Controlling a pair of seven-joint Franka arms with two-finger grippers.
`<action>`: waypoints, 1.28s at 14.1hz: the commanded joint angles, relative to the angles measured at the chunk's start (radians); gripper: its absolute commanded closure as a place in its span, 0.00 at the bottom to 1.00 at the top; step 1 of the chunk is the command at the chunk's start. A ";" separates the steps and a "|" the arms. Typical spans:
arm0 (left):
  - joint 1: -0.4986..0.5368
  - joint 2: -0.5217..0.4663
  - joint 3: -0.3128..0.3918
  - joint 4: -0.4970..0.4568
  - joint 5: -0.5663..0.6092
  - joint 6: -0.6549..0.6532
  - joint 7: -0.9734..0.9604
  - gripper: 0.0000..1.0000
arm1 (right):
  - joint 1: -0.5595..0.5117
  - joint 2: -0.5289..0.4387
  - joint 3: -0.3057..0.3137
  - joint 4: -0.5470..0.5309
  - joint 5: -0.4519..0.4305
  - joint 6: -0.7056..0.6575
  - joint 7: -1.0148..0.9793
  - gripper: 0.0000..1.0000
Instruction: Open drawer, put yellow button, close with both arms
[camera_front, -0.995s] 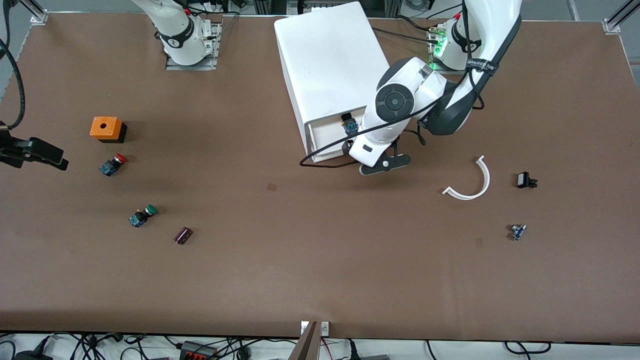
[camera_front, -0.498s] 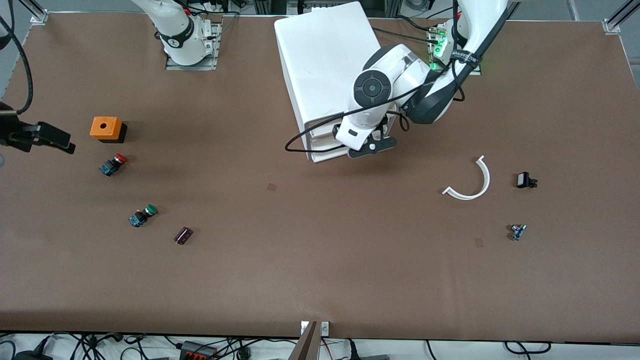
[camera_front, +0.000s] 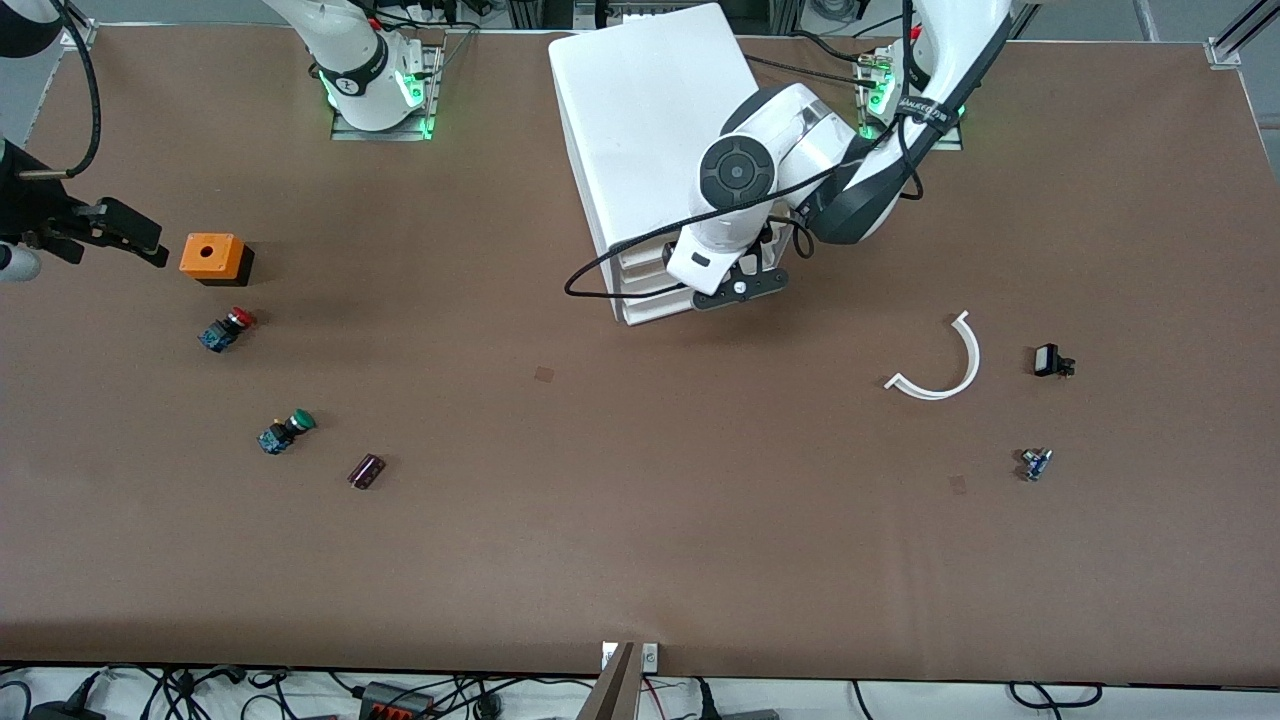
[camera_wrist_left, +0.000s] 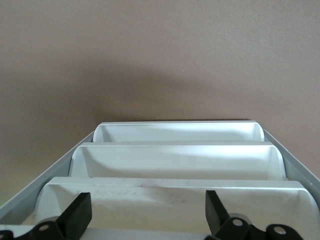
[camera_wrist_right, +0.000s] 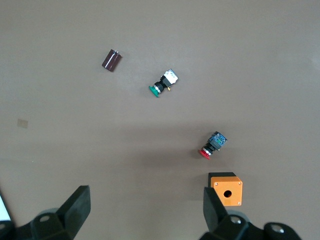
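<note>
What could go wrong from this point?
1. The left gripper, open, sits at the cabinet front; if the top drawer isn't flush, the close is incomplete.
2. The yellow button isn't visible; it could be jammed inside.
3. The right gripper hovers beside the orange box, away from the drawer.

Flat brown matte desk (camera_front: 640, 560) spans the front view, evenly lit. Tangled black cables (camera_front: 420, 695) lie along its camera-side edge. Aluminium frame posts (camera_front: 1230, 40) stand at the corners.
</note>
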 joint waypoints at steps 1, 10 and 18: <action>0.004 -0.033 -0.009 -0.028 0.010 -0.012 -0.001 0.00 | -0.006 -0.026 0.012 -0.027 -0.012 0.011 -0.020 0.00; 0.232 -0.056 0.008 0.212 0.068 -0.215 0.279 0.00 | -0.006 -0.027 0.011 -0.021 -0.006 -0.035 -0.003 0.00; 0.545 -0.191 0.022 0.243 0.083 -0.300 0.960 0.00 | -0.006 -0.027 0.011 -0.019 -0.006 -0.034 -0.017 0.00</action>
